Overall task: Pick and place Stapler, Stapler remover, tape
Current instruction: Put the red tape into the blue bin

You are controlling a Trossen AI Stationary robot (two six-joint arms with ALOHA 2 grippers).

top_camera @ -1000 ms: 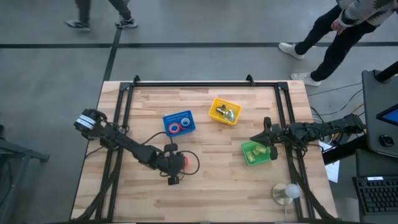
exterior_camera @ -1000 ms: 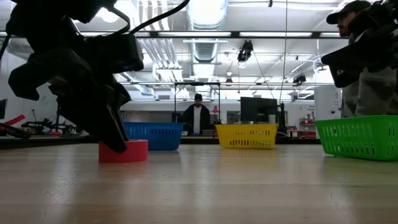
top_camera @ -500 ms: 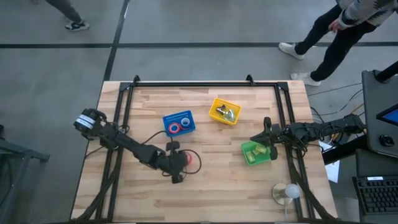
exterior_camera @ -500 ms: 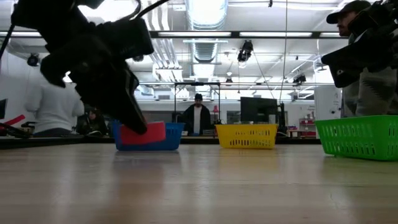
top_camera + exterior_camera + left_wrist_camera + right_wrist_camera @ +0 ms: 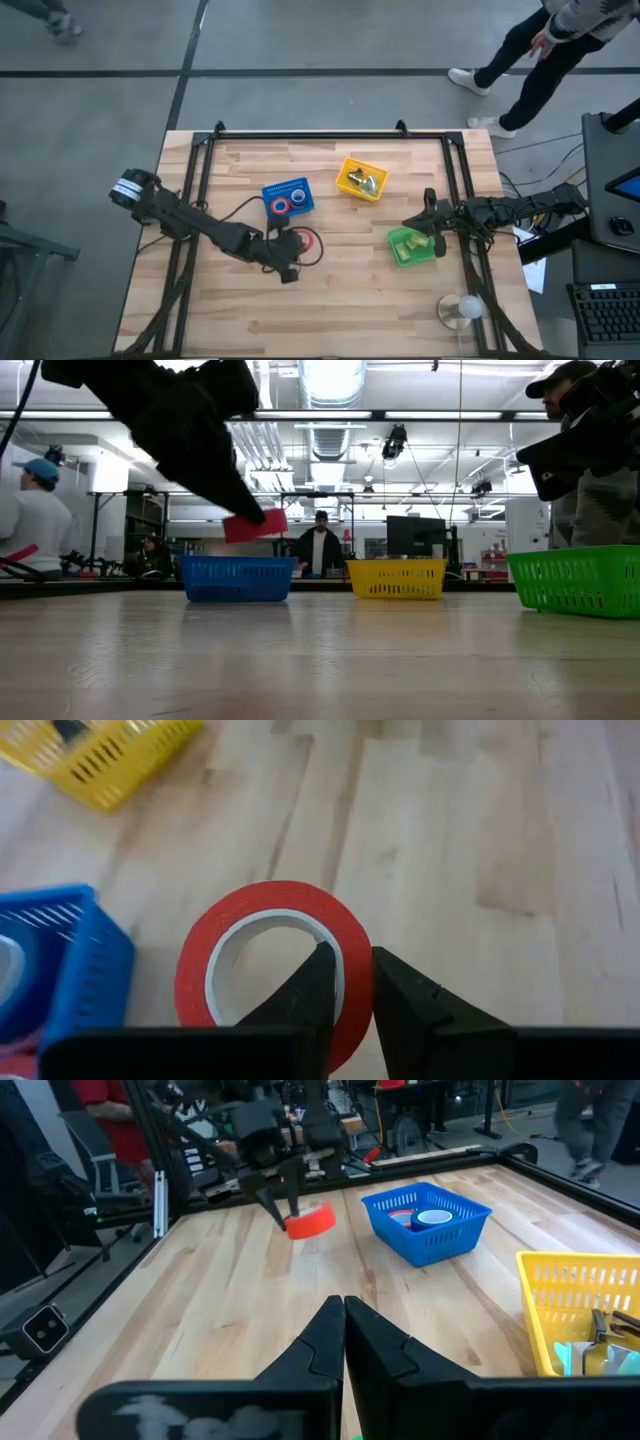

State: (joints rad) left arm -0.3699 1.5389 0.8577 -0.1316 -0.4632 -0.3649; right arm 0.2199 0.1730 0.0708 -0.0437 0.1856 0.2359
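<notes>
- The left gripper [image 5: 292,243] was clamped on a red tape roll [image 5: 272,965], one finger inside the pale core and the other outside the rim, pinching the roll's wall as the left wrist view showed.
- In the low view the roll [image 5: 255,525] hung clear of the table, above the rim of the blue basket [image 5: 237,578]; from overhead it sat just off that basket's [image 5: 287,197] 5 o'clock corner, not yet over it.
- Two more tape rolls already lay inside the blue basket, one red [image 5: 279,206] and one blue [image 5: 296,197] (the right wrist view showed them too, side by side).
- The step in hand looked like the carry of the third roll toward the blue basket, with the pick done and the placing left to do.
- The next move would call for shifting toward 11 o'clock until the roll was above the basket's opening, lowering past the rim, then parting the fingers; the risk was the roll catching the basket wall or landing on edge atop the others.
- The right gripper [image 5: 343,1322] waited with its fingers together, above the green basket [image 5: 414,246] at the table's 3 o'clock side.
- The yellow basket [image 5: 361,179], at 12 o'clock of centre, held silvery metal pieces.
</notes>
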